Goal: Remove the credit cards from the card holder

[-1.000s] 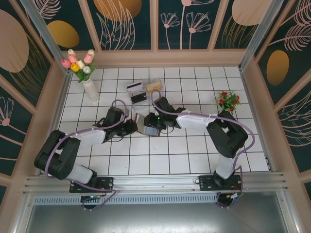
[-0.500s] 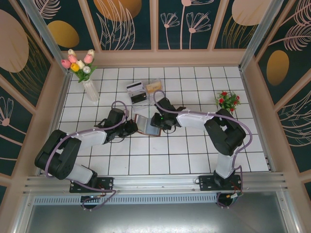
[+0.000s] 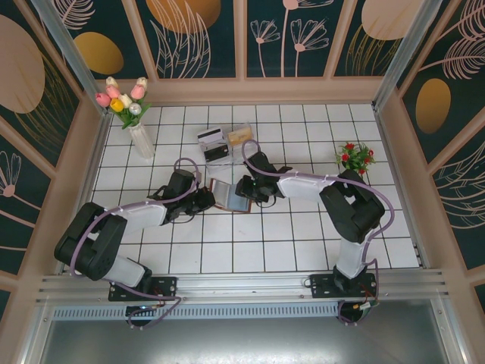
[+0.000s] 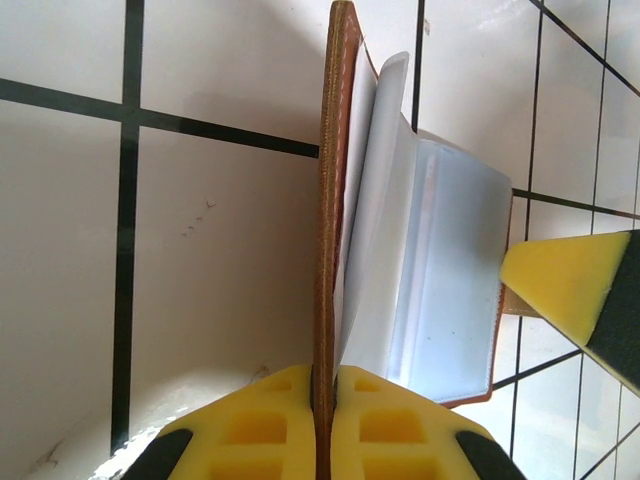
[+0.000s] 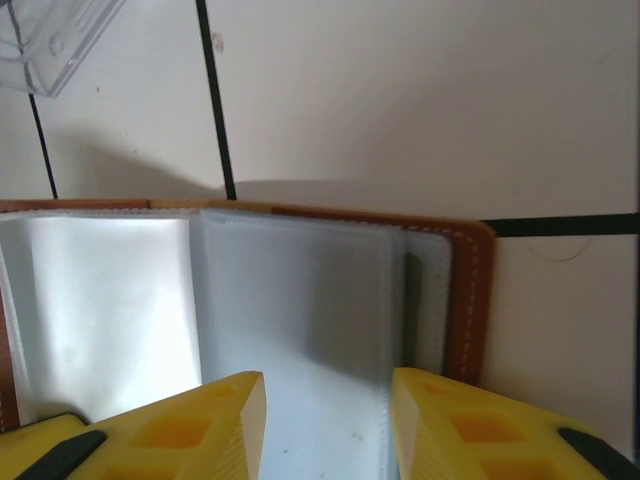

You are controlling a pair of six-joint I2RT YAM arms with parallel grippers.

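Top external view: card holder (image 3: 227, 196) lies open mid-table, between the two arms. Left gripper (image 4: 322, 385) is clamped on its brown cover edge. Right gripper (image 5: 328, 400) hovers with jaws apart over the clear sleeves, holding nothing. Some credit cards (image 3: 211, 136) appear to lie out at the clear tray (image 5: 50, 35) beyond. Visible sleeves look empty; whether any card remains inside cannot be told.

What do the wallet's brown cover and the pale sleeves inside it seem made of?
Brown folding card holder: cover leather or imitation, matte, pale stitching along its rim. Its pale inner sleeves: probably soft translucent plastic, slightly glossy, with seam lines.
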